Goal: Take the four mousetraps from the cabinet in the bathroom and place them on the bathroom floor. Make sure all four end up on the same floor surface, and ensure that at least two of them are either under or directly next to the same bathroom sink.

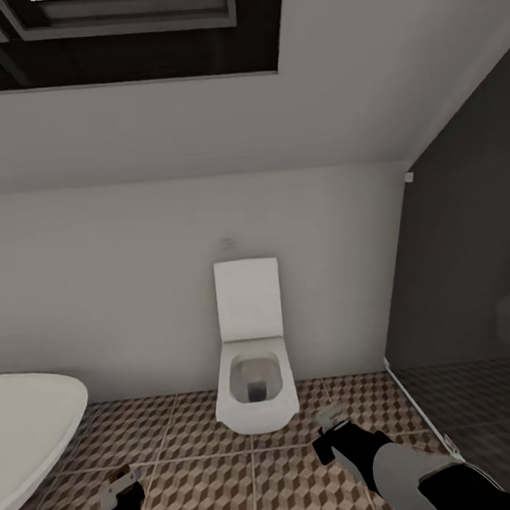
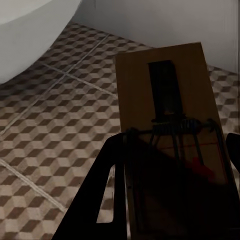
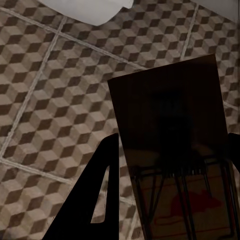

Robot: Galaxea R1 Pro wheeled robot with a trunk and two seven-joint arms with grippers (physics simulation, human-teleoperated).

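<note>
— Left wrist view first: what have the jaws got?
— The left gripper [image 2: 172, 155] is clamped on a mousetrap [image 2: 167, 95], a flat brown board with a dark bar along its middle and a wire spring across it. The board sticks out past the black fingers [image 2: 100, 195] and hangs above the bathroom floor [image 2: 55, 130], not touching it.
— And the other arm?
— Same story. In the right wrist view the right gripper [image 3: 170, 185] has its jaws closed on a second mousetrap [image 3: 167, 115]; a red mouse print and wire bars show on the end nearest the camera. Cube-patterned tiles [image 3: 55, 100] lie beneath it.
— Where do the two sit in the head view?
— The left gripper [image 1: 115, 495] is at about 7 o'clock, the right gripper [image 1: 332, 426] at about 5 o'clock, both low over the floor [image 1: 205, 483]. Each trap shows there only as a pale sliver, too small to read.
— What lies around them?
— A white toilet [image 1: 253, 363] with its lid up stands against the wall near the centre, just at 11 o'clock from the right gripper. A white bathtub [image 1: 30, 429] curves in at 9 o'clock. A dark glass panel [image 1: 466, 283] fills 3 o'clock, and a dark-framed skylight [image 1: 119, 27] sits at 12 o'clock.
</note>
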